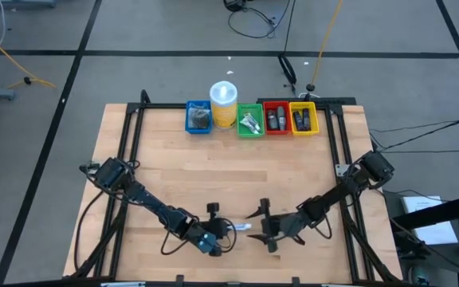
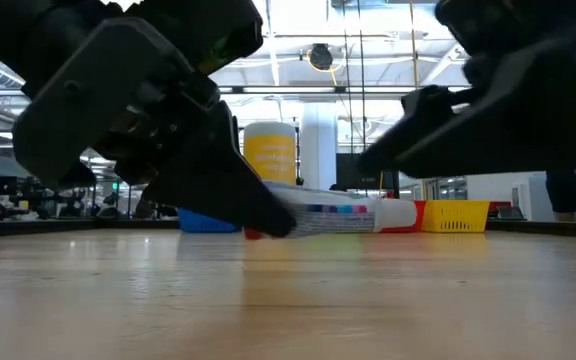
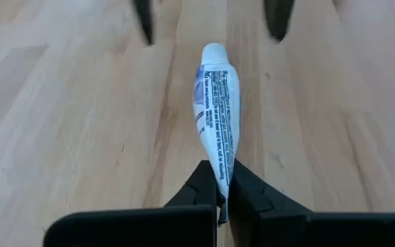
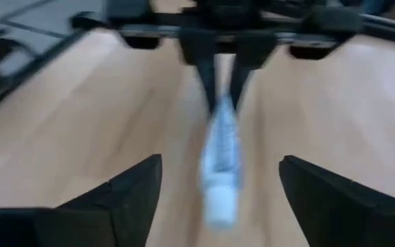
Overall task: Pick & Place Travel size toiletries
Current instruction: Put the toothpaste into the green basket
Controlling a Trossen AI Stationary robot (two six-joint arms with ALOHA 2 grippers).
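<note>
While seemingly crimped flat, glossy white tube (image 3: 217, 116) sits pinched in left hand (image 3: 223, 195).

The left gripper (image 3: 223, 199) has its jaws pinched on the flat end of a white tube (image 3: 218, 113) over the wooden table (image 3: 81, 123).

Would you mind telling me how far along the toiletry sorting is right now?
Done: the blue bin, green bin, red bin and yellow bin each hold items. In hand: the left gripper is shut on a white tube, with the right gripper open around its cap end. Left: placing that tube in a bin.
</note>
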